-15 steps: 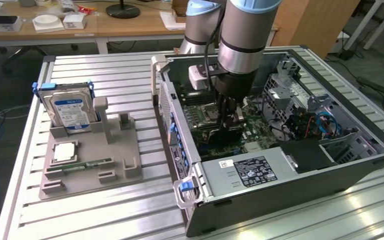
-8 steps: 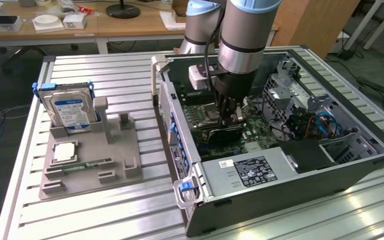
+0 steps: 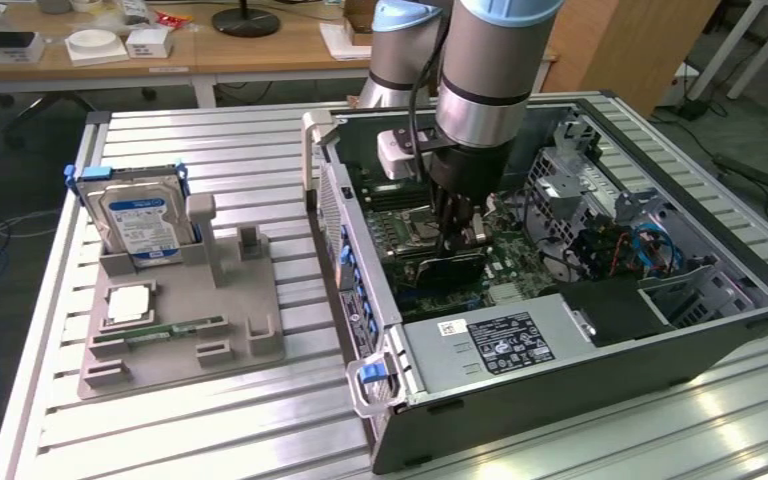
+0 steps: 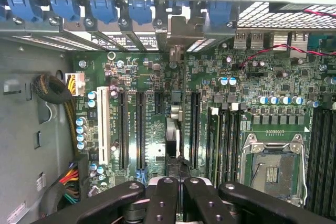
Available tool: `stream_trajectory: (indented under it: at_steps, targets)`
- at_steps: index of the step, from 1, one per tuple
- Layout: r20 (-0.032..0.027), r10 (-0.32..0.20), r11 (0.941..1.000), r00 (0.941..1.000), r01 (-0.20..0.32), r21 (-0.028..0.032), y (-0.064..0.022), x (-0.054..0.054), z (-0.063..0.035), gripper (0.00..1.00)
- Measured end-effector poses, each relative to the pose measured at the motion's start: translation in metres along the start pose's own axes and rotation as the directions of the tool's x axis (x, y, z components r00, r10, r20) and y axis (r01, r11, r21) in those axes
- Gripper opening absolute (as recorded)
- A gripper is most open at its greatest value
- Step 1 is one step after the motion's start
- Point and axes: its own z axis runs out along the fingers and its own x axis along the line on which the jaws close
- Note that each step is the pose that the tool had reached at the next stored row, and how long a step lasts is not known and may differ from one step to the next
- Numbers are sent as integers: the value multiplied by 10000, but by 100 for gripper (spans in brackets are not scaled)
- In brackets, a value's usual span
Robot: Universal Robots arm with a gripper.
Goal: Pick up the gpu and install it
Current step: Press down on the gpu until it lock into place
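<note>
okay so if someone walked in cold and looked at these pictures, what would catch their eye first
The open computer case lying on the slatted table, with the robot arm reaching down into it. Its claw is shut on the gpu, standing edge-on over the motherboard slots. Towards the exterior view's left, a hard drive stands upright in a grey holder.

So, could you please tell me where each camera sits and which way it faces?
Exterior view: off the arm, raised, looking down at the open computer case and the grey parts stand; the arm descends into the case.
Wrist view: on the wrist, facing the motherboard; the shut hand grips the gpu edge-on.
Shared: motherboard, gpu, hand.
</note>
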Motion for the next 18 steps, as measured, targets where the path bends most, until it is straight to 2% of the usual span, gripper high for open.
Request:
stream_trajectory:
  at_steps: [6,7,8,9,10,12,13,14,18]
  targets:
    - [-1,0,10000,10000,0,-1,-2,0,0,10]
    - [-2,0,10000,10000,0,-8,-5,0,-1,10]
    - [1,1,10000,10000,-1,-49,-9,0,0,10]
    - [6,3,9999,10000,-3,-150,-16,0,-1,10]
    - [8,5,9995,10000,-4,-300,-24,0,-1,10]
    - [22,10,9978,10000,-9,-656,-45,0,1,10]
    - [22,11,9967,10000,-9,-814,-57,-1,1,10]
    - [22,12,9964,10000,-10,-848,-58,0,1,10]
    - [23,12,9964,10000,-10,-849,-73,-1,4,10]
